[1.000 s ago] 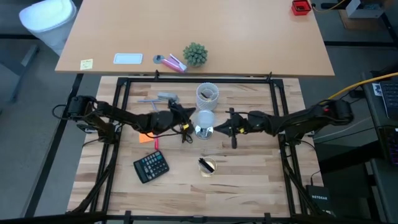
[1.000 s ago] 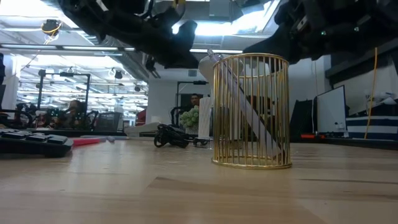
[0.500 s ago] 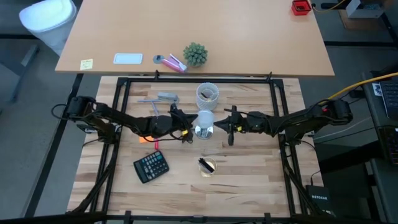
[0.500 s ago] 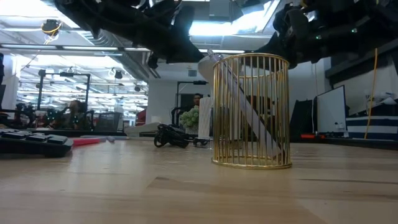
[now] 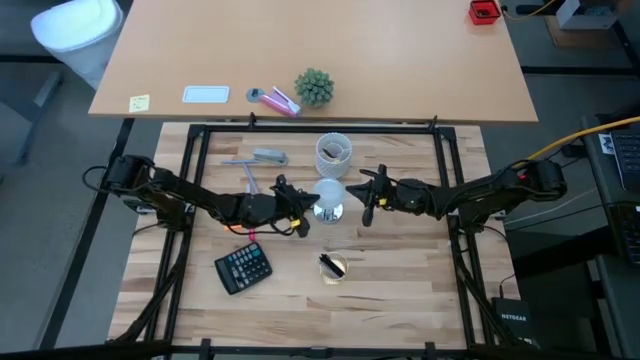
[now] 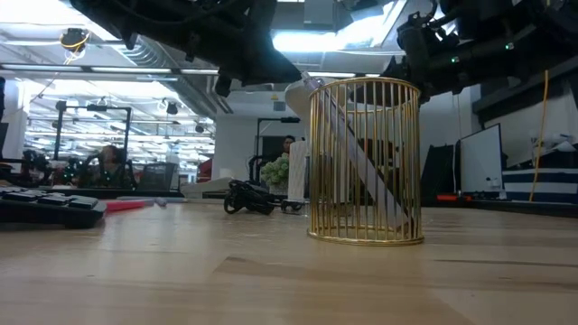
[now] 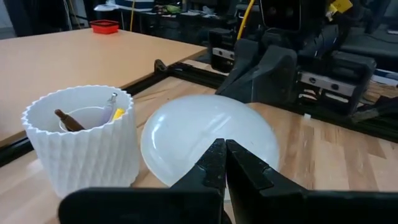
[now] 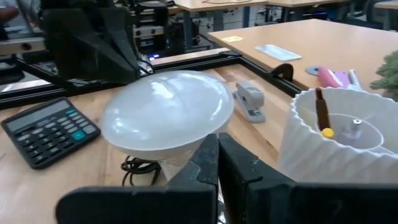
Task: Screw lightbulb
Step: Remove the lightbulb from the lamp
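Left tool [image 5: 303, 213] and right tool [image 5: 365, 201]: both fully closed, holding nothing, each just beside the lightbulb [image 5: 329, 194]. Lightbulb stands mid-surface [image 5: 400, 280], between the 2 tools. Both arms reach in low from opposite side edges.

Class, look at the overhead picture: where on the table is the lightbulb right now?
The lightbulb is near the middle of the wooden table, between the left gripper and the right gripper, with the white ribbed cup just behind it.

One lightbulb [image 5: 328, 191], one calculator [image 5: 243, 268], two cups [image 5: 334, 152], one stapler [image 5: 268, 157].
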